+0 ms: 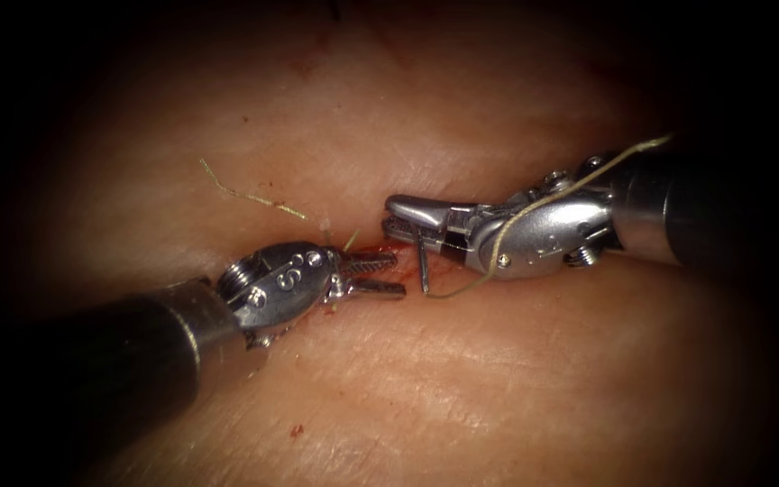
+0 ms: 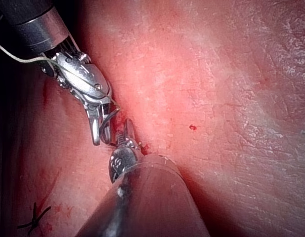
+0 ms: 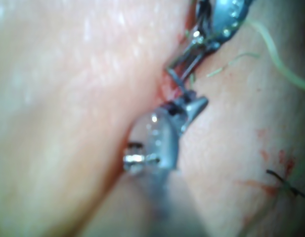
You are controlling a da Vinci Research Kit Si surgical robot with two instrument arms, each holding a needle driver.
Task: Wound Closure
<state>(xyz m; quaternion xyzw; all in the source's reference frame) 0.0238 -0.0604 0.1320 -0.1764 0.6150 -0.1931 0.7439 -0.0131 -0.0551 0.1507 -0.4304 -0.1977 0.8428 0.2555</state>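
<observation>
- The right tool (image 1: 407,219) has its jaws clamped on the needle (image 1: 423,263) near the needle's upper end. The left tool (image 1: 380,273) has its jaws parted a little and holds nothing.
- The needle sits right at the cut (image 1: 388,251), between the two tool tips. It hangs down from the right tool's jaws toward the tissue (image 1: 462,379) below the cut.
- The needle's long axis runs nearly straight up and down in the endoscope view, across the line of the cut. Its lower end points away from the cut, and the thread (image 1: 498,248) leaves from there. I cannot tell whether any of the needle is in the tissue.
- The thread curves from the needle's lower end up over the right tool's wrist and off beside its shaft. A pale loose thread end (image 1: 245,194) lies on the tissue left of the cut.
- Risk, as I judge it: the thread draped over the right wrist could snag in the joint if the wrist turns.
- Risk: the grip is close to one end, so the needle could swivel in the jaws if it presses on the tissue.
- Risk: the left tool's tips are just beside the needle and the red fluid (image 1: 373,255) at the cut, so a small slip could knock the needle or nick the cut's edge.
</observation>
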